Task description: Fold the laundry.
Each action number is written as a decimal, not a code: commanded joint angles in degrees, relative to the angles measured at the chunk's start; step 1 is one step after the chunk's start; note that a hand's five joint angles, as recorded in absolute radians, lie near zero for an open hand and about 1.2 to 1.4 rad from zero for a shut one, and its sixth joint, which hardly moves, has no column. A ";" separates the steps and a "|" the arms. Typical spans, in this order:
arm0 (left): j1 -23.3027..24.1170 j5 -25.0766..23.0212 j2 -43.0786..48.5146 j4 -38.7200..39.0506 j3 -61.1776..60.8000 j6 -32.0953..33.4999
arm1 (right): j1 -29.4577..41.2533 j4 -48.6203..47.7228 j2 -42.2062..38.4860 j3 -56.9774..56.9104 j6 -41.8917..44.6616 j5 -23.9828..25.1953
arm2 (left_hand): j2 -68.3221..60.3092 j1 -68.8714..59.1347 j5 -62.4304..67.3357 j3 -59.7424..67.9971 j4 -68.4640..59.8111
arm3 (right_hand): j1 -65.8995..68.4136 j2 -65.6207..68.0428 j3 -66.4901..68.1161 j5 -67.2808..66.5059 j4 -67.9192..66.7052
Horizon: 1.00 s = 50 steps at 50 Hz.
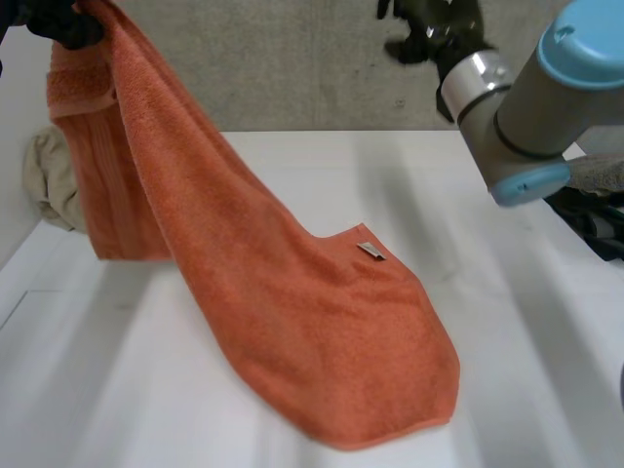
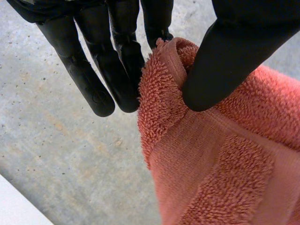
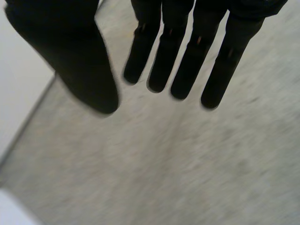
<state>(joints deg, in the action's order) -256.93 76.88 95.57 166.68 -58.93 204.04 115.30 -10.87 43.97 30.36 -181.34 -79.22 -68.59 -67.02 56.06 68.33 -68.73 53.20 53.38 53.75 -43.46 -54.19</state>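
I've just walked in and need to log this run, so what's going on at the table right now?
The robot is working on one piece of laundry. Its left hand pinches one end of the orange towel and holds it high, so the towel slopes down with its other end lying on the white table. The right hand is open and empty, held up in the air. A beige cloth lies at the table's side behind the towel.
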 commanded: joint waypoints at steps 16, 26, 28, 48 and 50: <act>3.28 -2.08 -7.15 -1.18 -6.11 -0.31 | 6.34 20.63 -20.40 -3.19 1.25 23.15 | -11.41 -12.98 13.94 11.67 -11.27 | -39.17 -39.35 -39.72 39.43 40.16; 0.38 -2.70 -6.88 -1.01 -7.78 -0.22 | 7.04 15.28 -24.55 -15.41 3.27 5.06 | -11.41 -12.98 13.94 11.67 -11.27 | 26.80 26.62 26.25 -26.54 -25.81; -0.50 -2.87 -6.71 -0.83 -7.17 -0.13 | 5.91 10.29 -21.75 -17.34 5.46 -0.90 | -11.41 -12.98 13.94 11.67 -11.27 | 26.80 26.62 26.25 -26.54 -25.81; -0.50 3.72 10.33 9.36 0.31 -2.06 | -1.13 -11.80 10.08 21.39 12.41 -2.35 | -11.41 -12.98 13.94 11.67 -11.27 | 26.80 26.62 26.25 -26.54 -25.81; -0.41 4.33 12.87 9.36 -1.44 -2.06 | -1.83 -11.71 10.87 27.70 14.25 -1.21 | -11.41 -12.98 13.94 11.67 -11.27 | 26.80 26.62 26.25 -26.54 -25.81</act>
<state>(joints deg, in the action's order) -258.30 78.49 100.80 174.15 -58.09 202.20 115.23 -22.15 49.32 38.80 -170.28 -83.68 -68.65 -67.01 56.07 68.34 -68.73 64.77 67.55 68.08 -55.50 -68.48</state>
